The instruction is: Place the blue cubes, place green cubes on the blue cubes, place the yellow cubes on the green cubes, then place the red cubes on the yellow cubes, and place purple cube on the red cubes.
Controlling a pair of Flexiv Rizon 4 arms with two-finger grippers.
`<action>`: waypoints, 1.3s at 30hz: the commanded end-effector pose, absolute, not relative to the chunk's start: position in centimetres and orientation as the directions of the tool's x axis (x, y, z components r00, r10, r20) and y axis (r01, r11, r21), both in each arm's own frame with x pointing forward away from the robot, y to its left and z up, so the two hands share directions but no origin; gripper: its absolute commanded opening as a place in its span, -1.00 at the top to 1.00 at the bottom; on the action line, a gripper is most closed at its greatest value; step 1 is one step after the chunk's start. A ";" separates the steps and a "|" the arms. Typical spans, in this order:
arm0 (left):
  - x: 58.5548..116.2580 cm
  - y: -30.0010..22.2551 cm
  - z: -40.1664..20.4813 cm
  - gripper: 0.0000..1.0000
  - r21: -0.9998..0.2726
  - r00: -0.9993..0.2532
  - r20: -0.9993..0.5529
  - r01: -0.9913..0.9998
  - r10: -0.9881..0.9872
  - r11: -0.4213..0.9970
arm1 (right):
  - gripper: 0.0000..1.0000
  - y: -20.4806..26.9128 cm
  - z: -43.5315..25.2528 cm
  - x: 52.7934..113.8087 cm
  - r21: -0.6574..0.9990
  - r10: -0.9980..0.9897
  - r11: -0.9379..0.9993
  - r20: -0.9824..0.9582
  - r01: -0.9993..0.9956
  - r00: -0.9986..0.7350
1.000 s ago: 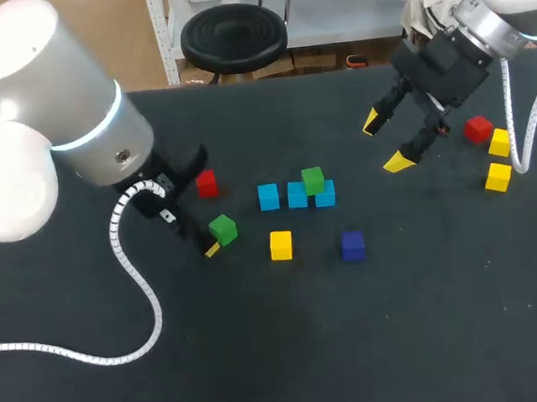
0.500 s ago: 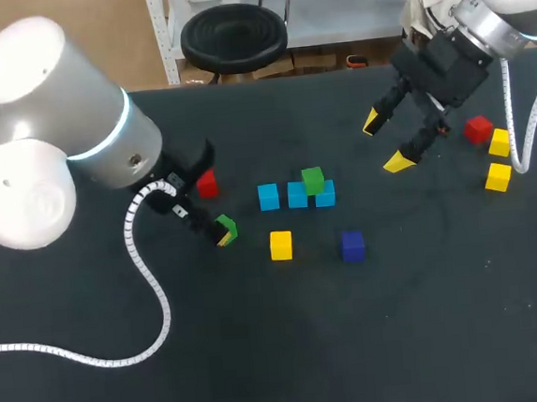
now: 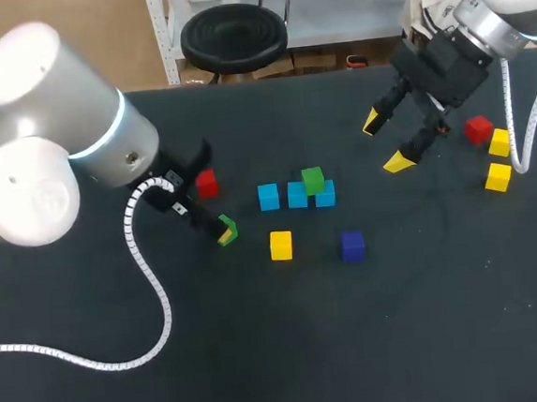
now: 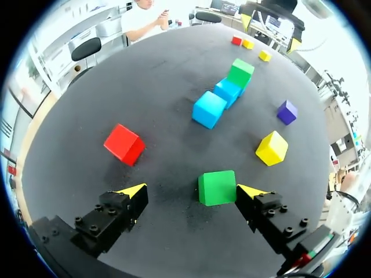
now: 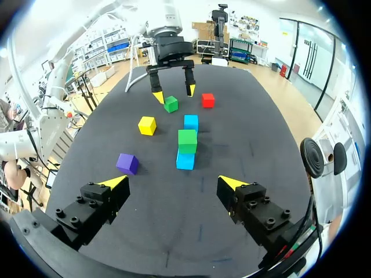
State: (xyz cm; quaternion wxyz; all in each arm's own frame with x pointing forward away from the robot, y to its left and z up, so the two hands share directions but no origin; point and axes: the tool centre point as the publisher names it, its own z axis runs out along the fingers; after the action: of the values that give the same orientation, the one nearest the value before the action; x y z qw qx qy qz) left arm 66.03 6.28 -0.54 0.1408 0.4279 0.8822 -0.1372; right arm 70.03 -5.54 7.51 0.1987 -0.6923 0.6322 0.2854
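Left of the middle of the surface (image 3: 291,349): the left gripper (image 3: 222,233) is held low, its fingers spread wide. A loose green cube (image 4: 217,187) is seen lying between them, close against one finger and well apart from the other, so it is not pinched.

Just beyond that gripper, toward the far edge: one red cube (image 3: 207,183), apart from the green one.

At the middle of the surface: three blue cubes (image 3: 296,196) are set side by side in a row running left to right. A stacked green cube (image 3: 313,180) is carried on top of the row, toward its right end; which blue cube bears it cannot be told.

Nearer the front edge than the row: one yellow cube (image 3: 281,245) and, to its right, one purple cube (image 3: 352,245), each standing alone.

Toward the far right corner: the right gripper (image 3: 385,142) is held above the surface, fingers parted, with nothing between them.

Close to the right edge: a second red cube (image 3: 477,129) is found just beside the farther of two yellow cubes (image 3: 499,142); the other yellow cube is set a little toward the front edge.
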 end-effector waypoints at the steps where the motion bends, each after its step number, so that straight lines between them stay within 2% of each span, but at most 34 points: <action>1: 66.3 5.8 -1.2 -1.00 -0.127 -0.595 -0.369 0.793 0.714 0.596 | -1.00 -5.6 7.5 70.0 0.084 -0.761 -0.121 -0.648 -0.989 0.038; 13: 66.8 4.8 -2.0 -1.00 -0.133 -0.577 -0.378 0.808 0.724 0.574 | -1.00 -5.6 7.5 70.0 0.084 -0.761 -0.121 -0.648 -0.989 0.038; 14: 66.8 4.9 -2.0 -0.79 -0.134 -0.578 -0.377 0.807 0.723 0.575 | -1.00 -5.6 7.5 70.0 0.084 -0.761 -0.121 -0.648 -0.989 0.038; 15: 66.8 5.0 -2.0 0.06 -0.134 -0.579 -0.377 0.806 0.723 0.576 | -1.00 -5.6 7.5 70.0 0.084 -0.761 -0.121 -0.648 -0.989 0.038; 16: 66.9 5.0 -2.1 0.24 -0.133 -0.579 -0.376 0.806 0.723 0.577 | -1.00 -5.6 7.5 70.0 0.084 -0.761 -0.121 -0.648 -0.989 0.038; 18: 66.9 5.2 -2.0 1.00 -0.130 -0.577 -0.379 0.807 0.724 0.576 | -1.00 -5.6 7.5 70.0 0.084 -0.761 -0.121 -0.648 -0.989 0.038; 27: 66.9 5.4 -1.4 1.00 -0.103 -0.527 -0.409 0.838 0.745 0.536 | -1.00 -5.6 7.5 70.0 0.084 -0.761 -0.121 -0.648 -0.989 0.038; 30: 66.8 5.1 -0.5 1.00 -0.095 -0.449 -0.446 0.884 0.774 0.458 | -1.00 -5.6 7.5 70.0 0.084 -0.761 -0.121 -0.648 -0.989 0.038; 34: 67.0 4.6 0.6 1.00 -0.085 -0.277 -0.506 0.959 0.817 0.272 | -1.00 -5.6 7.5 70.0 0.084 -0.761 -0.121 -0.648 -0.989 0.038; 39: 66.8 4.1 0.7 1.00 -0.065 -0.143 -0.486 0.990 0.862 0.127 | -1.00 -5.6 7.5 70.0 0.084 -0.761 -0.121 -0.648 -0.989 0.038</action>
State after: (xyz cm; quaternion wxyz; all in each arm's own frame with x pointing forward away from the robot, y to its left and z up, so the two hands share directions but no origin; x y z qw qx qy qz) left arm 66.48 3.92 0.72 0.1831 0.5912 0.7659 -0.1742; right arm 70.03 -5.54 7.51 0.1987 -0.6923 0.6322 0.2854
